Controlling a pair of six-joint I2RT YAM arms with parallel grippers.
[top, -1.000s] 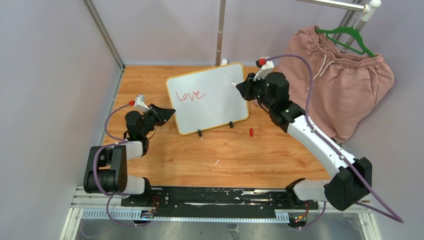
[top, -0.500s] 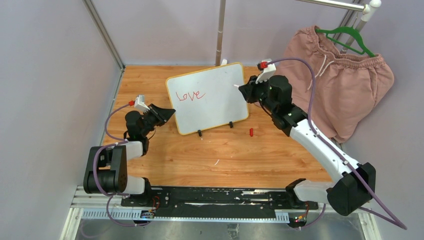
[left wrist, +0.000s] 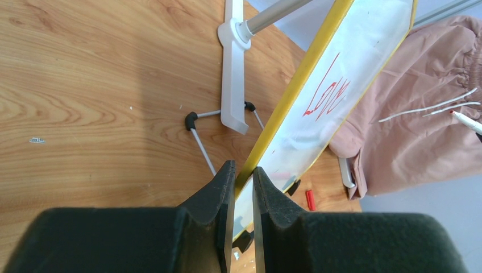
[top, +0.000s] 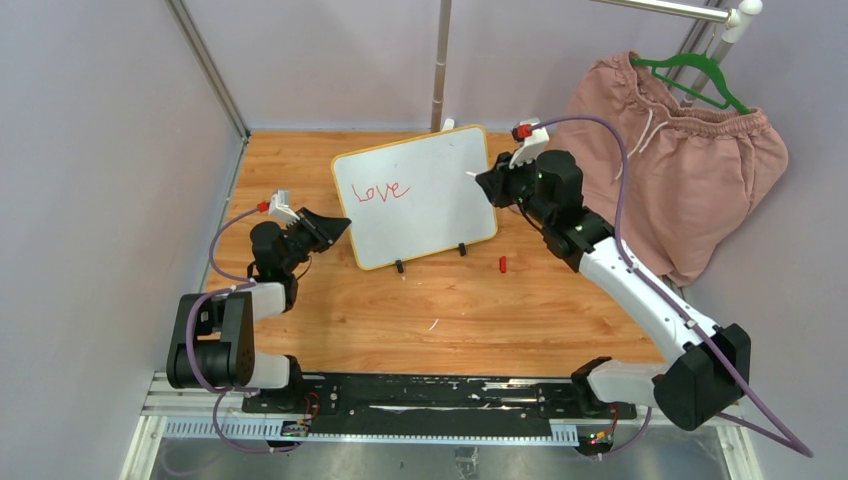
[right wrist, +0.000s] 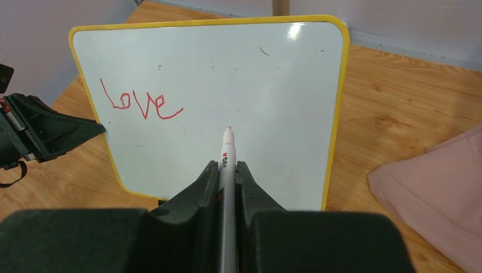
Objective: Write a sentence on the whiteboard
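Right arm's elbow has swung outward a little; the marker points at the whiteboard near its three-o'clock side.
Right gripper is clamped on the marker, and the left gripper pinches the frame at eight o'clock. The sentence, only "Love", sits at ten o'clock. Pressing too hard could tip the propped board and skew the strokes.

Glossy, smooth white for the whiteboard, framed in thin yellow with a slight shine; smooth, faintly shiny wood grain for the table. Soft matt pink cloth, wrinkled, for the shorts on a smooth green plastic hanger; polished metal for the pole. Matt black, slightly rough on the fingers of the right gripper, around the smooth white plastic marker.
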